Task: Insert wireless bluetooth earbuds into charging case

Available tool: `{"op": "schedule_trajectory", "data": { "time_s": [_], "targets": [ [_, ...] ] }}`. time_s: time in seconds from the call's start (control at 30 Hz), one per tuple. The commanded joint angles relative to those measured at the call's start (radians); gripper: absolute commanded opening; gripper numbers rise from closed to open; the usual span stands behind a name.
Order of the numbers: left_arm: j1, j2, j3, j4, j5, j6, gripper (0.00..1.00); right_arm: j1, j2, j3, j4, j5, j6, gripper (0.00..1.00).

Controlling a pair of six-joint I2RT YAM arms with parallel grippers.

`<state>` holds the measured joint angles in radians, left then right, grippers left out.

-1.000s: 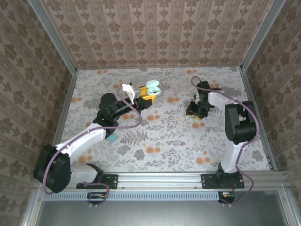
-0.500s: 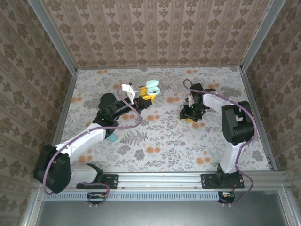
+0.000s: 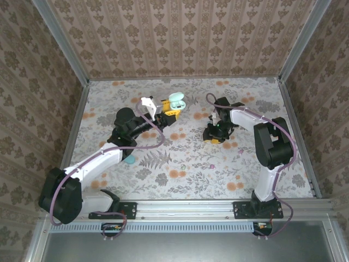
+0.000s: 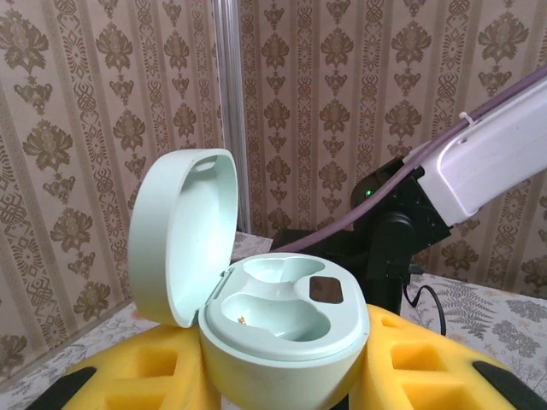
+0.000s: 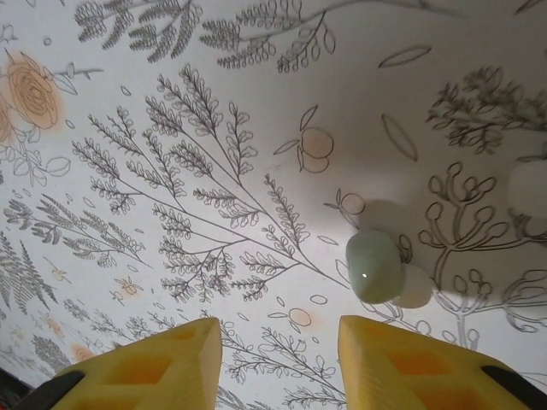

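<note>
— Status of the earbud (image 5: 374, 266)?
— It lies on the table (image 5: 171, 85), right of centre, ungripped. The right gripper (image 5: 280, 342) has shifted left and hovers over it, fingers spread, empty.
— And the charging case (image 4: 282, 320)?
— Far, left of centre, lid open, pinched by the left gripper (image 4: 286, 376). Pickup is probably next.

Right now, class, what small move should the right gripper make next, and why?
Probably nudge the right gripper sideways and down onto the earbud: its jaws are open and empty, the earbud lies off-centre on the table, and the left gripper holds the open case.
</note>
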<state>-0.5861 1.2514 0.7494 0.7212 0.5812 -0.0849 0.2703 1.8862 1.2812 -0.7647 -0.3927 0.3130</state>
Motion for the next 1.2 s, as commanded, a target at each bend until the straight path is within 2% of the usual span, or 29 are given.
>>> {"op": "schedule_trajectory", "data": {
  "time_s": [0.0, 0.17, 0.47, 1.17],
  "targets": [
    [0.011, -0.029, 0.031, -0.012, -0.001, 0.021, 0.34, 0.001, -0.028, 0.062, -0.049, 0.086, -0.036, 0.41],
    [0.011, -0.038, 0.022, -0.012, -0.010, 0.019, 0.34, 0.008, 0.011, 0.117, -0.086, 0.206, -0.069, 0.38],
    [0.010, -0.046, 0.018, -0.015, -0.012, 0.019, 0.34, 0.058, 0.078, 0.189, -0.162, 0.297, -0.093, 0.35],
    [0.011, -0.058, 0.012, -0.019, -0.016, 0.025, 0.34, 0.091, 0.177, 0.269, -0.241, 0.316, -0.120, 0.31]
  ]
}}
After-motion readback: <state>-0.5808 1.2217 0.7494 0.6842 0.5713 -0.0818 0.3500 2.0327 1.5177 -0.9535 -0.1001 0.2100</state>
